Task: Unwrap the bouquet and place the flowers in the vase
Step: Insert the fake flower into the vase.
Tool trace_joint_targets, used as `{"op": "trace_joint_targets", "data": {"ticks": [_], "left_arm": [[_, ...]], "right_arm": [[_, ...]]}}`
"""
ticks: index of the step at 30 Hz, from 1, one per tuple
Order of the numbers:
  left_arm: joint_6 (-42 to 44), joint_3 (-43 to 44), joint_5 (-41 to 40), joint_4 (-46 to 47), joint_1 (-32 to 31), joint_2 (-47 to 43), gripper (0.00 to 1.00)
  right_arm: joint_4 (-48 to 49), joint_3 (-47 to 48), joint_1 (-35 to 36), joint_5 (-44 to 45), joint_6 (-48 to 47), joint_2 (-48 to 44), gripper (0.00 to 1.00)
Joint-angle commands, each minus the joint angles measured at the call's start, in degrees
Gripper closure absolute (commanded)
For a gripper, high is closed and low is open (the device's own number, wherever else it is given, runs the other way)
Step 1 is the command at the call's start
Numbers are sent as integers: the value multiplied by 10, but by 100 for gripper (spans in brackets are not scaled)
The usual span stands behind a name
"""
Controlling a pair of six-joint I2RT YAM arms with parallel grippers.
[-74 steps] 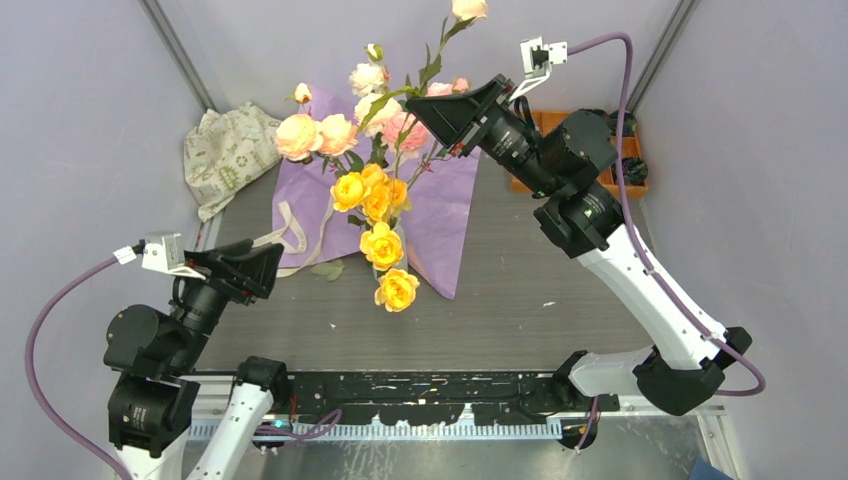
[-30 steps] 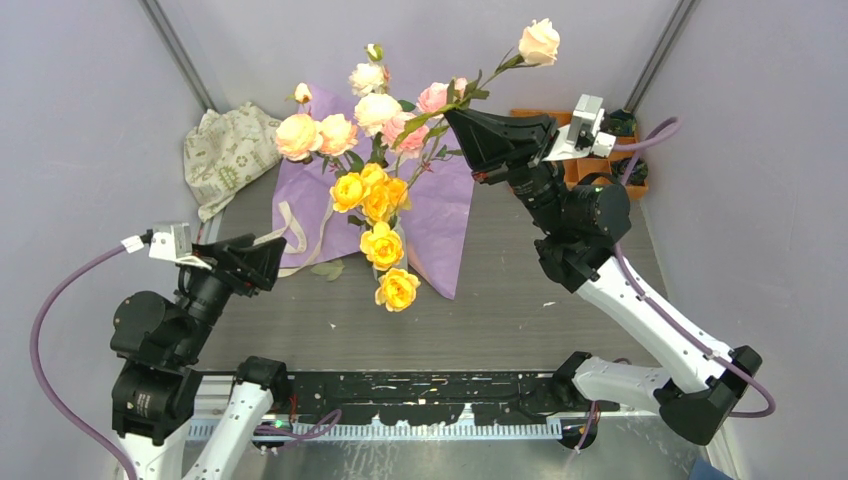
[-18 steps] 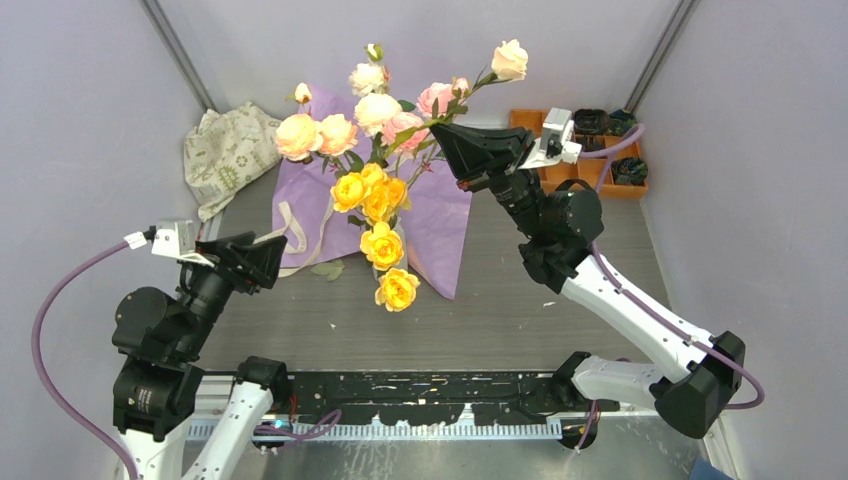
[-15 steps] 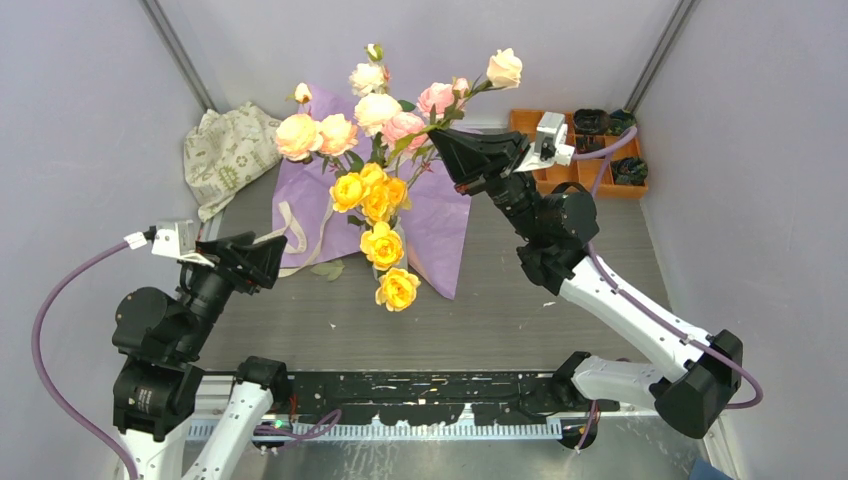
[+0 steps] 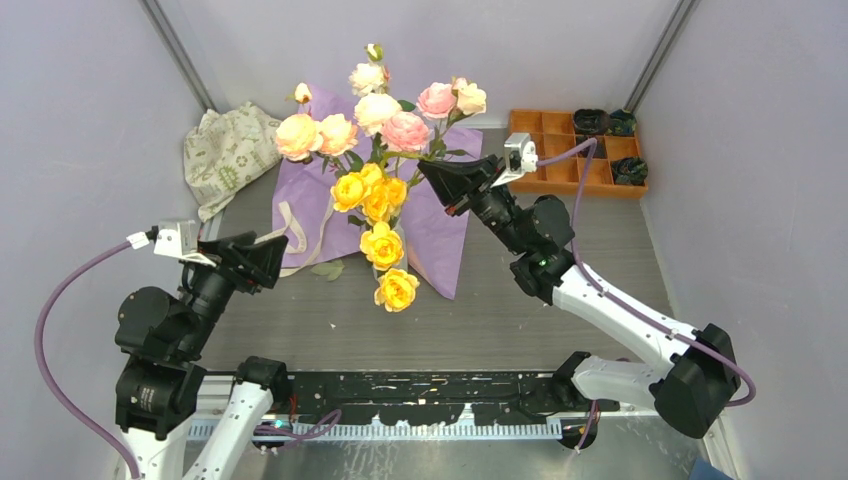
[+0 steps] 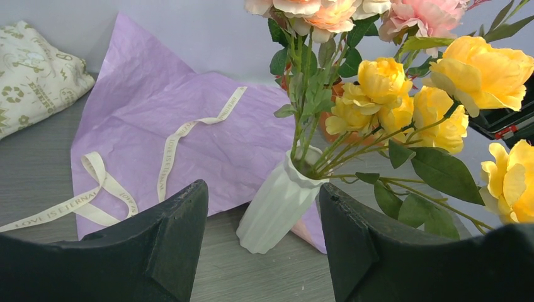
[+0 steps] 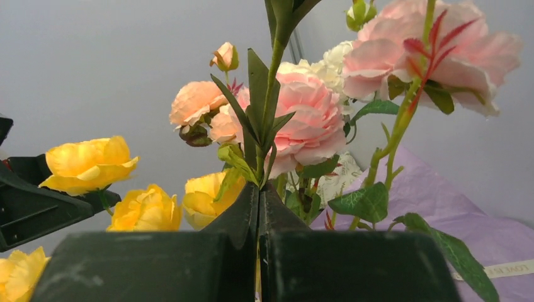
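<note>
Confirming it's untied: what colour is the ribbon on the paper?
The ribbon is cream with printed lettering, on the purple paper; clearest in left wrist view.

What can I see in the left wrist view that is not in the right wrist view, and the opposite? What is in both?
Only the left wrist view shows the white vase. Only the right wrist view shows the right claw shut on a green stem. Both show the yellow roses, the purple paper and the cream ribbon.

White links (image 5: 620, 315), black joints (image 5: 150, 330), black wedge tools (image 5: 272, 262), purple cables (image 5: 55, 310).
</note>
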Motion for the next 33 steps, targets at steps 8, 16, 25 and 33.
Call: {"op": "trace_joint_targets", "data": {"ticks": [8, 16, 25, 33], "left_arm": [[8, -8, 3, 40, 3, -13, 34], [7, -12, 5, 44, 3, -6, 34], [4, -9, 10, 44, 3, -2, 34], [8, -3, 8, 37, 3, -5, 34]], "right_arm": [[8, -7, 27, 6, 30, 39, 99], [-11, -26, 62, 35, 22, 71, 99], [-42, -38, 91, 73, 7, 121, 99], [-84, -30, 113, 115, -10, 144, 99]]}}
